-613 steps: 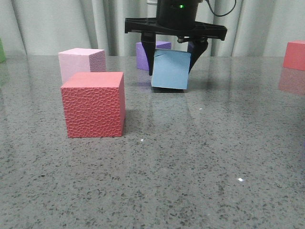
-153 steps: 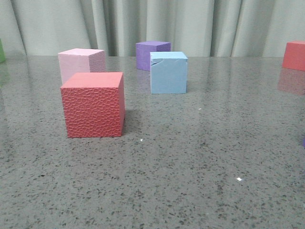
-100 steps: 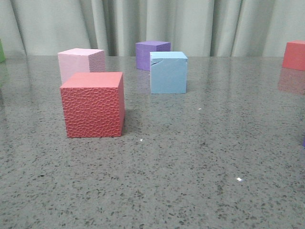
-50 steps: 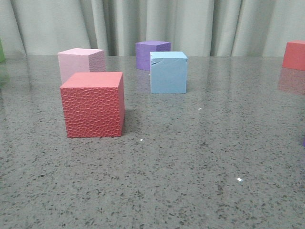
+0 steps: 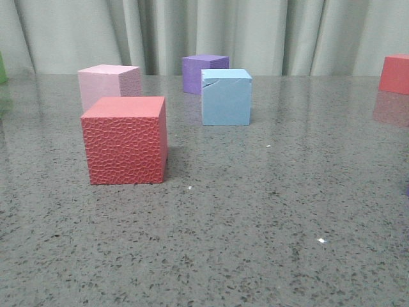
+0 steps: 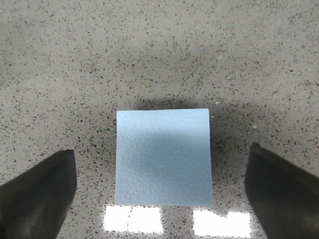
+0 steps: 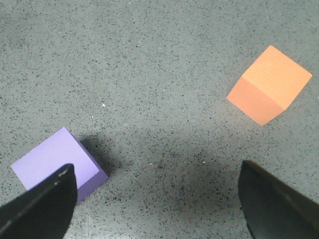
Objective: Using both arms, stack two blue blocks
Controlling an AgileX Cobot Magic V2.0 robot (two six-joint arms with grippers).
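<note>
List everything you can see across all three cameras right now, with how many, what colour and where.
Blue block: one, sky-blue, mid-table in front view, cracked top edge.
Second blue block: one, sky-blue, between left fingers.
Red cubes: two; large one front left, another far right.
Pink cube: one, behind large red.
Purple cube: one, behind blue.
Second purple cube: one, right wrist view.
Orange cube: one, right wrist view.
Table: grey speckled.
Left gripper: open.
Right gripper: open.
</note>
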